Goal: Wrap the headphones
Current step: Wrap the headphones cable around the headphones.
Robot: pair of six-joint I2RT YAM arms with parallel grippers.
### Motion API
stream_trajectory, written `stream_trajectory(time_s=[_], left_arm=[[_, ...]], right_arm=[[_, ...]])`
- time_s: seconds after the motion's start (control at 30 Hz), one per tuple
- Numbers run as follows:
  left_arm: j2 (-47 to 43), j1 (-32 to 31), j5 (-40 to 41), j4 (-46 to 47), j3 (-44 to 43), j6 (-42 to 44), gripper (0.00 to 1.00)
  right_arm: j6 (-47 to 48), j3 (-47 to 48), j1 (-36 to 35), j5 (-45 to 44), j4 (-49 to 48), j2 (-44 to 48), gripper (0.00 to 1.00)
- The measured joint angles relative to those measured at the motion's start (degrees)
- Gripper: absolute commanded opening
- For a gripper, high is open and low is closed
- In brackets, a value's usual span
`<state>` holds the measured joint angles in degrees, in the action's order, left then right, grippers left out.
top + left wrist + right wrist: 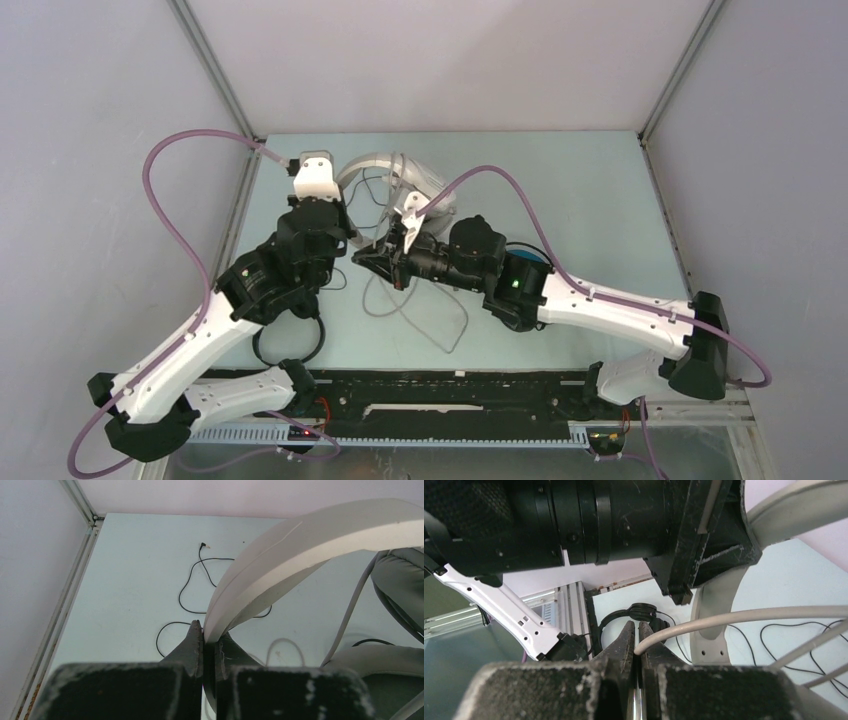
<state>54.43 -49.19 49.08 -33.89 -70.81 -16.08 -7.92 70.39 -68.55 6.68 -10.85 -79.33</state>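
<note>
Left end effector is nearly closed, its jaws pinching the edge of the pale headband of the white headphones. The headband arches up and away from the fingertips to the right. A grey ear cushion sits further right, clear of the jaws. Ahead of the fingertips a thin black cable lies in loose loops on the surface, with its plug at the far end.

Right end effector is closed to a narrow slit on the grey cable. The cable leaves the fingertips to the right in a shallow rising curve. Just beyond the fingertips, one arm of the white headband stands upright. The black body of the left arm hangs directly above. Further ahead and lower, the small black headphones lie on the surface near its edge. In the top view the two end effectors meet near the white headphones.
</note>
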Motion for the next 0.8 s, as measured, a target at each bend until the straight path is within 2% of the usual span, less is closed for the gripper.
stream_trajectory(time_s=[0.47, 0.6, 0.8], left_arm=[[-0.9, 2.2, -3.7, 1.2, 2.2, -1.0, 0.0], [-1.6, 4.7, -6.3, -0.2, 2.2, -3.0, 0.0], [-2.6, 7.5, -10.6, -2.4, 2.1, -5.8, 0.0]], right_arm=[[1.5, 4.3, 0.0, 3.5, 4.7, -3.9, 0.0], [2.0, 3.6, 0.0, 1.4, 6.4, -3.6, 0.04], [3.6, -3.1, 0.0, -3.0, 6.0, 0.1, 0.14]])
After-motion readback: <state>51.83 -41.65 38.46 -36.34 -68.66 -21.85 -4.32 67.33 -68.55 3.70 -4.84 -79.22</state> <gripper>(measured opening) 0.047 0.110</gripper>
